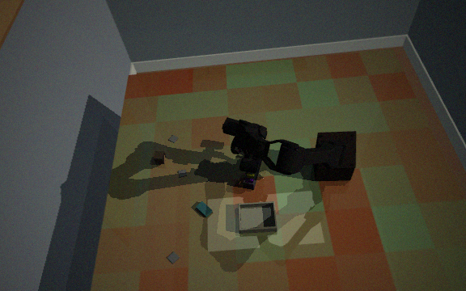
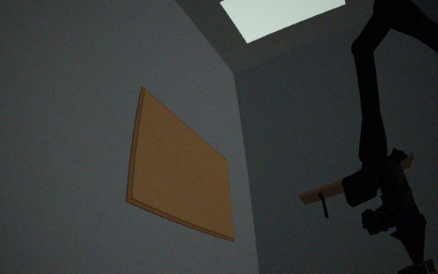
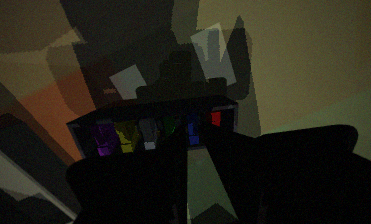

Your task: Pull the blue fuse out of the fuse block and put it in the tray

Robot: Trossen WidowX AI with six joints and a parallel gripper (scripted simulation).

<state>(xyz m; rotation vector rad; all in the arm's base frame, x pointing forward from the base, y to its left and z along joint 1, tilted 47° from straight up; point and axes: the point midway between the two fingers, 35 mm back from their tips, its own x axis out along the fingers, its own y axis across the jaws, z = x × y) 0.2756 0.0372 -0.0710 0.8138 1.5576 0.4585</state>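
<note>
The dark fuse block (image 3: 153, 104) (image 1: 252, 187) (image 2: 429, 264) holds a row of fuses. The blue fuse (image 3: 193, 131) stands upright in its slot, between the green fuse (image 3: 169, 125) and the red fuse (image 3: 215, 119). My gripper (image 3: 193, 127) (image 2: 418, 263) points down at the block and is open a little. Its two fingertips stand on either side of the blue fuse in the wrist view, with a narrow gap showing at the right finger. Their exact height and any contact are too dark to tell. The pale tray (image 1: 257, 231) lies beside the block and holds nothing that I can see.
The purple fuse (image 3: 104, 140), yellow fuse (image 3: 127, 137) and grey fuse (image 3: 148, 131) fill the block's other side. A teal block (image 1: 204, 208), a brown cube (image 1: 159, 158) and small grey tiles (image 1: 172, 257) (image 1: 173, 138) lie on the floor. The dark arm base (image 1: 335, 155) stands at the right.
</note>
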